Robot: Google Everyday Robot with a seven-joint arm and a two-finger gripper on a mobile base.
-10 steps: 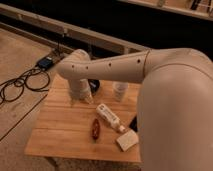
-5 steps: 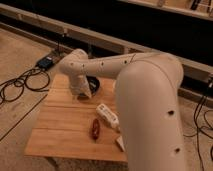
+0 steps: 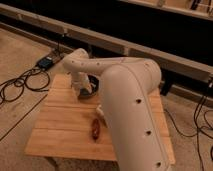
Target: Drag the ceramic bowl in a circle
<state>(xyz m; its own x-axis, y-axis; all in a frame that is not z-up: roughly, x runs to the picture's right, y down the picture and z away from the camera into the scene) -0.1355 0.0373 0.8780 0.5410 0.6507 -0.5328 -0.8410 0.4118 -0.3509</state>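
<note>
The ceramic bowl [image 3: 92,90], small and round with a dark inside and a greyish-blue rim, sits on the far middle part of the wooden table [image 3: 60,125]. My gripper [image 3: 82,91] is down at the bowl's left rim, at the end of the thick white arm [image 3: 125,100] that reaches across the table from the lower right. The wrist hides the bowl's left side and where the gripper meets it.
A reddish-brown oblong object [image 3: 95,128] lies on the table in front of the bowl, beside the arm. The arm hides part of the table's right half. Black cables [image 3: 20,82] and a dark box [image 3: 46,62] lie on the floor to the left. A dark wall runs behind.
The arm has swung further over the table and now covers most of the white bottle, while the table's right edge has come into view. The gripper stays at the bowl, having moved down and sideways and turned.
</note>
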